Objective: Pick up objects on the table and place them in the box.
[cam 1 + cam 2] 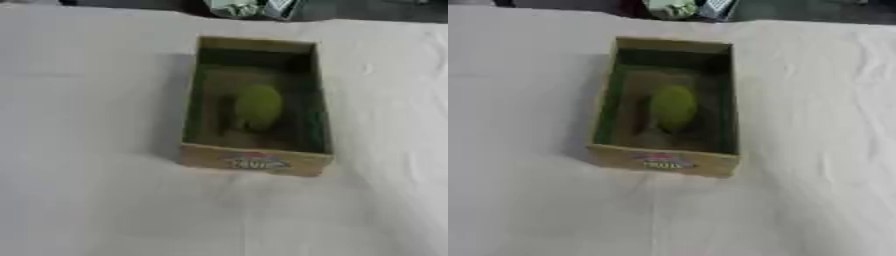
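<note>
One cardboard box (pixel 255 161) sits open-topped near the middle of a table covered with a white cloth (pixel 87 200), and one yellow-green, round object (pixel 258 106) lies inside it, on the floor of the box and roughly central between the side walls. The object is too blurred to name more closely; beside it, toward the near wall, a paler patch shows on the box floor, and what that patch is cannot be told. The box's inner walls look dark green, its outer walls tan, and its near outer face carries a printed label in red and blue whose lettering cannot be read. The cloth is creased, most clearly along the right side. Neither of the robot's hands appears in either eye view, so the state of their fingers cannot be told, and nothing shows them holding anything. The two views differ only slightly: the right eye view places the box further to the left of its picture and shows more of the cloth to the box's right, while the left eye view shows more cloth to the box's left. At the far edge, beyond the cloth, some pale greenish and white items (pixel 677 8) show against a dark background; in the right eye view they sit a little further left.
</note>
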Motion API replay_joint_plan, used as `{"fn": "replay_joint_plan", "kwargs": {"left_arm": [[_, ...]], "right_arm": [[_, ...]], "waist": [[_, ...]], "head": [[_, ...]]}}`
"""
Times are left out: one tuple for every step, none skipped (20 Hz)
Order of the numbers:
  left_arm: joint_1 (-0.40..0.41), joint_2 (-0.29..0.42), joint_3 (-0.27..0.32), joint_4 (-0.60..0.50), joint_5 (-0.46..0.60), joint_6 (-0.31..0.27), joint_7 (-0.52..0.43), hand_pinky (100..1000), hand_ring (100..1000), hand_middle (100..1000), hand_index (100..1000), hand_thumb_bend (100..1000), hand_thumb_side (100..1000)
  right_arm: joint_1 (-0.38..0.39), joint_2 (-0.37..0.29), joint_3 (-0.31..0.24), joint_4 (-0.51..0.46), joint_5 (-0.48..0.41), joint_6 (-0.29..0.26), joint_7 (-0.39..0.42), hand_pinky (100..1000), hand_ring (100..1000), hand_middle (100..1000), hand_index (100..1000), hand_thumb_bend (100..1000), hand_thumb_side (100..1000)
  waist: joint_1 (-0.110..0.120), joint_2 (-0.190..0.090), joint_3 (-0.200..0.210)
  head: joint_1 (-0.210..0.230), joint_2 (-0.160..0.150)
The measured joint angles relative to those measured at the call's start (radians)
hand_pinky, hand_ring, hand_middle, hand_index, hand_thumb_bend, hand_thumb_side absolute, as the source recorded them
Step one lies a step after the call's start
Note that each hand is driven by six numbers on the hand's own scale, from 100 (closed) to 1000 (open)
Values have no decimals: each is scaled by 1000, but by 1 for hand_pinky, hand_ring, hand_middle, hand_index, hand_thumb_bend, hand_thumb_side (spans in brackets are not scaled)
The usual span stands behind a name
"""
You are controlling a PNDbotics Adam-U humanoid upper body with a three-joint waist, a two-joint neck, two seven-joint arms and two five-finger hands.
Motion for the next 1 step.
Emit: {"fn": "replay_joint_plan", "kwargs": {"left_arm": [[22,0,16,-9,13,-15,33,568,784,683,835,100,565]], "right_arm": [[-1,0,3,0,0,1,1,845,754,581,818,100,374]], "waist": [[-3,2,2]], "head": [[-3,-3]]}}
